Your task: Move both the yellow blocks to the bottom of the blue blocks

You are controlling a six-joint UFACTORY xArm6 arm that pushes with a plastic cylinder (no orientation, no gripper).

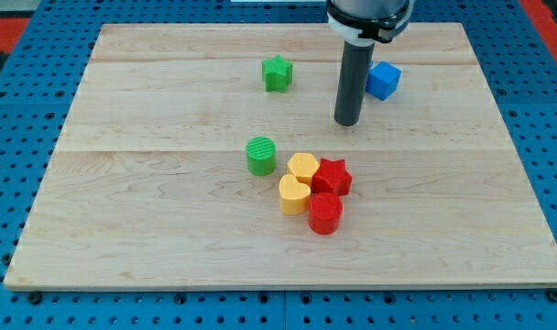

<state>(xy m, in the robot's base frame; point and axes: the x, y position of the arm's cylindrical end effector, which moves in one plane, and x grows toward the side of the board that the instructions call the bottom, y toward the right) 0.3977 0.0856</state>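
Note:
A yellow hexagon block [303, 168] and a yellow heart-shaped block [294, 194] lie together just below the board's middle. One blue cube [383, 81] sits near the view's top right; a sliver of another blue block shows between it and the rod, and the rod hides the rest. My tip [347, 122] rests on the board to the lower left of the blue cube and above the yellow blocks, touching neither.
A red star [333, 176] and a red cylinder [325, 213] press against the right side of the yellow blocks. A green cylinder [260, 156] sits just left of them. A green star [277, 73] lies near the top. The wooden board [123, 202] ends at blue pegboard.

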